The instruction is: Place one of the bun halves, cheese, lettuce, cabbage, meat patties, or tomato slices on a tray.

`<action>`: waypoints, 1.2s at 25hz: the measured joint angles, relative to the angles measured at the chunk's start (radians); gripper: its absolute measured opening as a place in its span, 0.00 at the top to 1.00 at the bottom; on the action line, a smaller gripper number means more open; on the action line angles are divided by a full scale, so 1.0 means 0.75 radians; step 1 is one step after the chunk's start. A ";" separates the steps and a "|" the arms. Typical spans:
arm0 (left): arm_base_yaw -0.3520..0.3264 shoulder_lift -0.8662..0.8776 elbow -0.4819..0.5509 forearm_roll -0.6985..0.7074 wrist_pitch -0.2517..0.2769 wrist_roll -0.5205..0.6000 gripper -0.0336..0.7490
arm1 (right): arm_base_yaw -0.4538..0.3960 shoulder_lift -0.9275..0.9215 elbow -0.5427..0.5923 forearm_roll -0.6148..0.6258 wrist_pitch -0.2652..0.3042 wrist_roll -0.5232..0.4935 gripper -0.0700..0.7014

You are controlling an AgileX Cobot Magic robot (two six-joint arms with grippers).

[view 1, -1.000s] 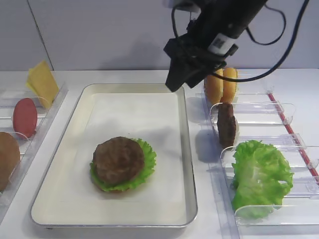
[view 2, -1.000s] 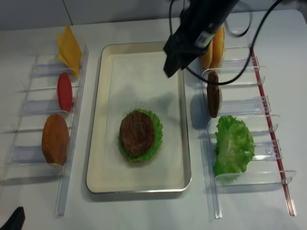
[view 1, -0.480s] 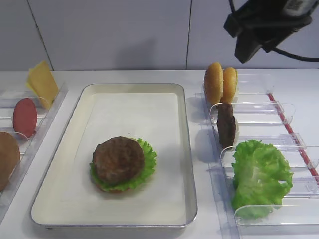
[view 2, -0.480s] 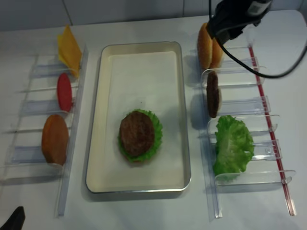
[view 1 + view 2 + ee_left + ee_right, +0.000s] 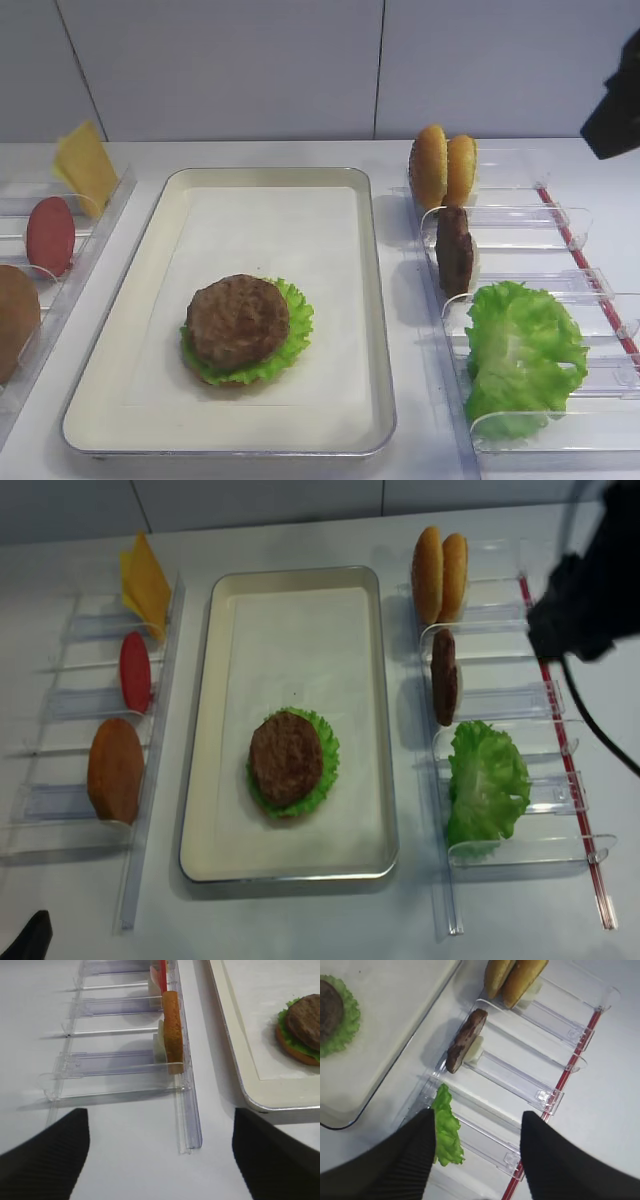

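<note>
The cream tray [image 5: 378, 300] holds a stack: a meat patty [image 5: 238, 322] on lettuce [image 5: 297, 330] over a bun half. The right bins hold two bun halves [image 5: 443, 170], a patty [image 5: 455, 250] and loose lettuce [image 5: 522, 355]. On the left stand cheese [image 5: 85, 165], a tomato slice [image 5: 50, 235] and a bun half [image 5: 15, 320]. Cabbage is out of view. My right gripper [image 5: 477, 1160] hangs open and empty over the right bins, and its arm [image 5: 585, 600] shows at the right edge. The left gripper [image 5: 160, 1160] is open and empty over bare table by the left bins.
Clear plastic bins [image 5: 500, 695] line the tray's right side, with a red strip [image 5: 565, 750] along their outer edge. More bins [image 5: 120, 1060] run along the tray's left side. A grey wall [image 5: 300, 60] closes off the back.
The right arm swung from above the tray's far right corner out past the bun bins to the right edge, carrying nothing. The food has not moved.
</note>
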 joint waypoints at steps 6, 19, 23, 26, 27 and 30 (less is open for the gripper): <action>0.000 0.000 0.000 0.000 0.000 0.000 0.26 | 0.000 -0.323 0.241 -0.015 -0.128 0.036 0.38; 0.000 0.000 0.000 0.000 0.000 0.000 0.26 | 0.000 -1.041 0.737 -0.053 -0.162 0.073 0.38; 0.000 0.000 0.000 0.000 0.000 0.000 0.26 | 0.000 -1.242 0.821 -0.053 -0.119 0.100 0.38; 0.000 0.000 0.000 0.000 0.000 0.000 0.26 | 0.000 -1.376 0.869 -0.053 -0.073 0.103 0.38; 0.000 0.000 0.000 0.000 0.000 0.000 0.26 | 0.000 -1.414 0.887 -0.055 -0.066 0.103 0.38; 0.000 0.000 0.000 0.000 0.000 0.000 0.26 | 0.000 -1.479 0.916 -0.063 -0.038 0.106 0.38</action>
